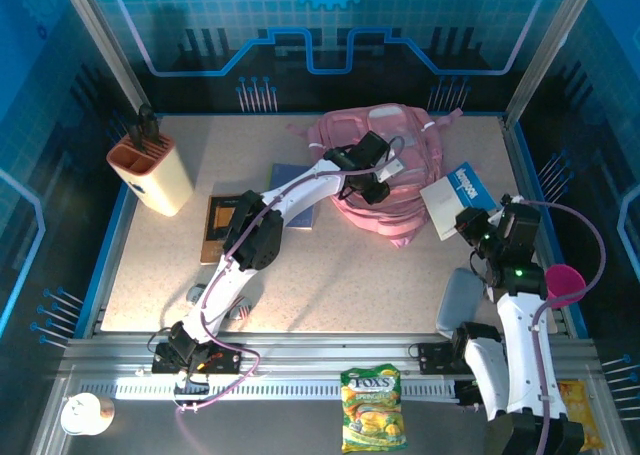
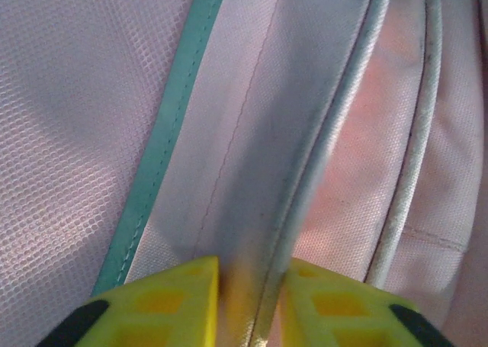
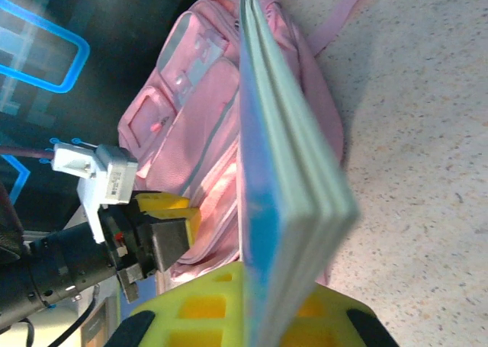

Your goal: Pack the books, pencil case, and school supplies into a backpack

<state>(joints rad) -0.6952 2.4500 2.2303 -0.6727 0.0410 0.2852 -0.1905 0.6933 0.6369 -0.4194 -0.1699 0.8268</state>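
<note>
Top view: pink backpack (image 1: 400,140) lies at the far centre of the table (image 1: 380,265). Left gripper (image 1: 376,185) is down on the bag's near side. Right gripper (image 1: 468,223) sits just right of the bag, clamped on the white book with the blue band (image 1: 452,193), which is held off the table against the bag's right edge (contact with the bag can't be judged from here). The blue-purple book (image 1: 285,175) lies flat just left of the bag, partly under the left arm. The dark-covered book (image 1: 220,230) lies flat beside it, further left. A beige holder with an orange top (image 1: 150,170) stands at the far-left corner.

Left wrist: yellow fingers (image 2: 183,301) are drawn close together, pinching a raised fold of pink backpack fabric with pale piping. Teal-edged mesh shows to the left.

Right wrist: yellow fingers (image 3: 198,301) press on either face of the white-and-blue book, seen edge-on and standing upright. The backpack lies behind it, with the left gripper's yellow tips nipping the bag's fabric
</note>
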